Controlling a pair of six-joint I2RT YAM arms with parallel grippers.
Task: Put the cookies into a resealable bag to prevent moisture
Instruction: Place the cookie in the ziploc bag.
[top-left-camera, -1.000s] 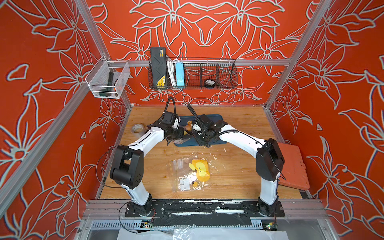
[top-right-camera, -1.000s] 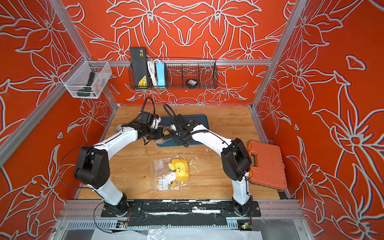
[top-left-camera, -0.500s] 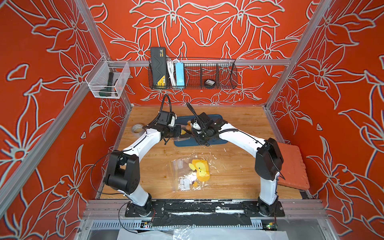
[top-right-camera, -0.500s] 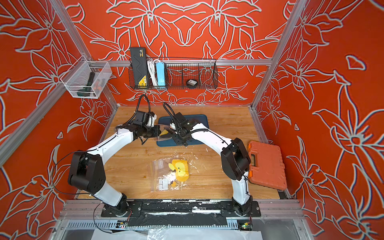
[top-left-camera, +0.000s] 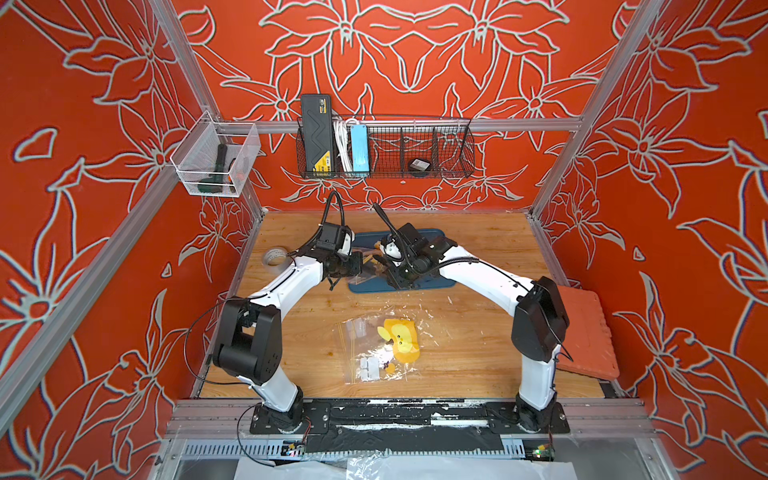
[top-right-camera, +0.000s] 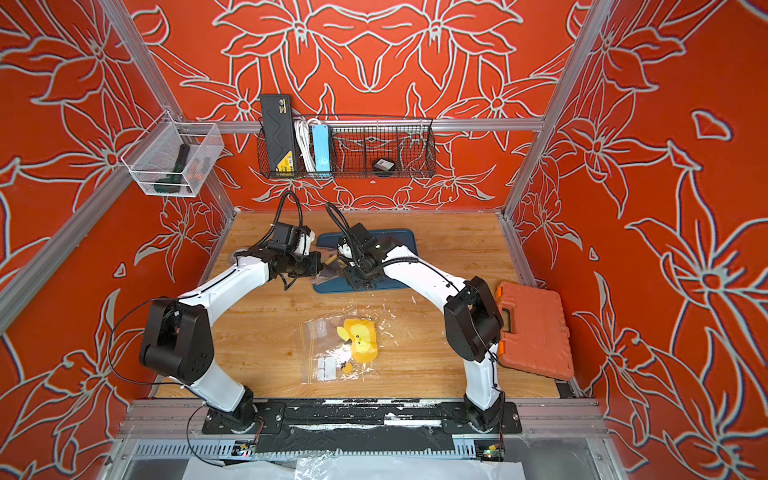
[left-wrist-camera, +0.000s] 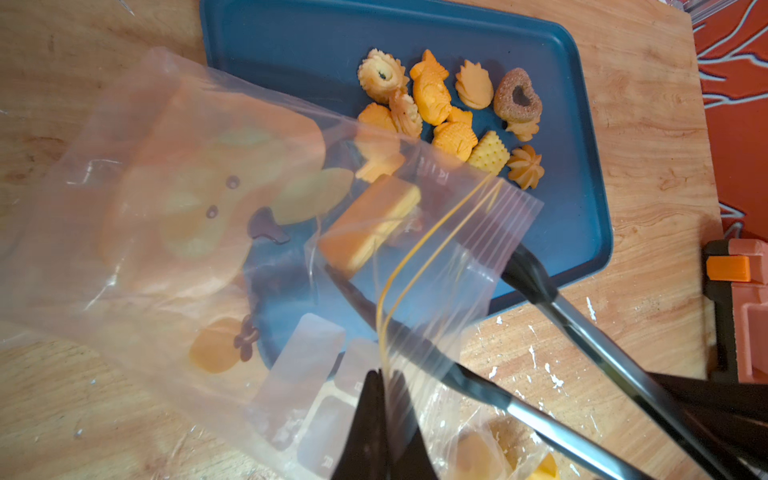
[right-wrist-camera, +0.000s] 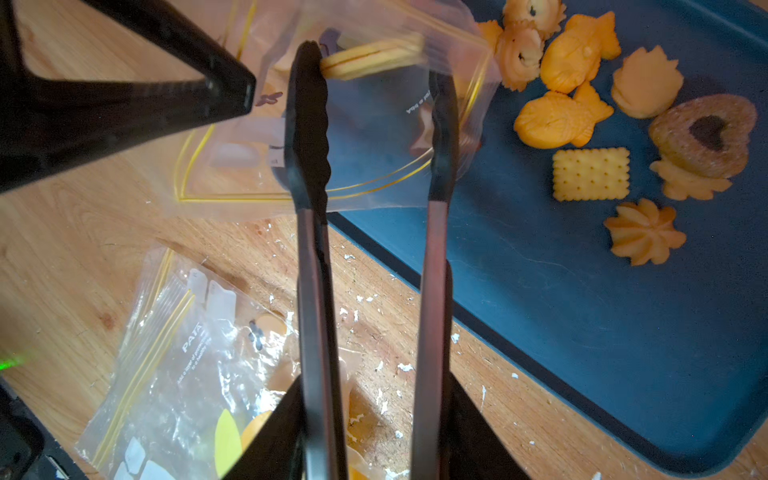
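So the left pincer (left-wrist-camera: 383, 380) is clamped tight on the zip edge of a clear resealable plastic bag (left-wrist-camera: 187, 199) with yellow seal lines and a yellow cartoon print. It holds the bag partly over the dark blue rectangular tray (left-wrist-camera: 291, 54) and partly over the wooden counter (top-left-camera: 478, 340).

The right pincer (right-wrist-camera: 370, 399) has its fingers pressed on the arms of a pair of black-tipped metal tongs (right-wrist-camera: 316, 291). The tongs themselves are spread apart, with the tips poking at the bag's mouth.

1 rectangular orange sandwich biscuit (right-wrist-camera: 374, 56) looks to be just inside the mouth, behind the film. It touches 1 tong tip and is clear of the other.

The rest of the small orange and yellow cookies (left-wrist-camera: 455, 139) lie bunched on the tray right beside the bag opening: fish, swirls, a dotted square cracker and a brown sugared heart.

Nearer the robot's base, a small heap of spare clear bags (top-left-camera: 380, 345) lies flat on the counter, with white crumbs around it. An orange plastic tool case (top-right-camera: 532, 328) lies at the counter's right edge.
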